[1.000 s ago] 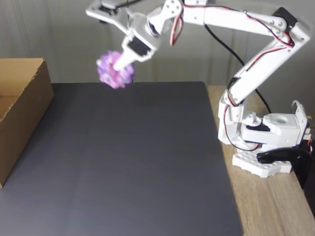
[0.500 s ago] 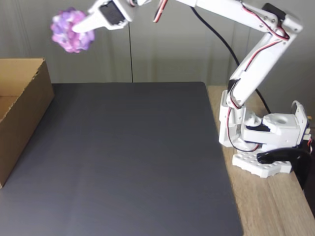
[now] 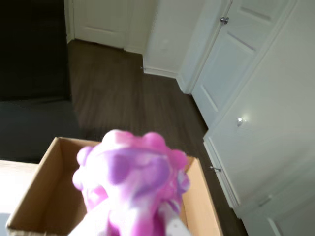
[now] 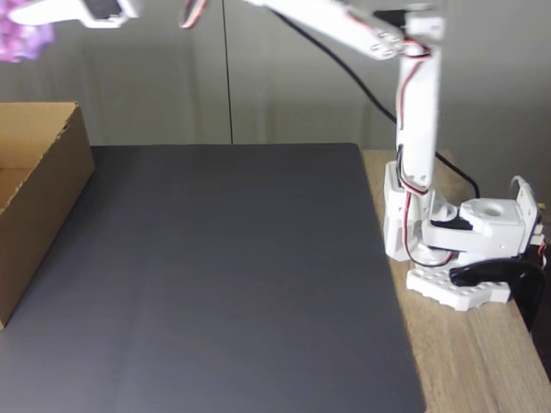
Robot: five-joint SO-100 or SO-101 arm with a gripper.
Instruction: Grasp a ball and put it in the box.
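So the arm has swung a long way left in the last second: the ball was hanging over the far edge of the dark mat near the middle, and now it's up at the top-left corner of the fixed view, high above the box. The gripper is clamped on it, fingers closed around the ball's near side. In the wrist view the ball sits right in front of the lens with the box opening directly under it, so I'd say the carry is basically done and what's left is letting go. Room-wise it looks easy: the box mouth is wide, its walls are well below the ball, and nothing on the mat is in the way. The drop is tall though, so a bounce-out seems possible.
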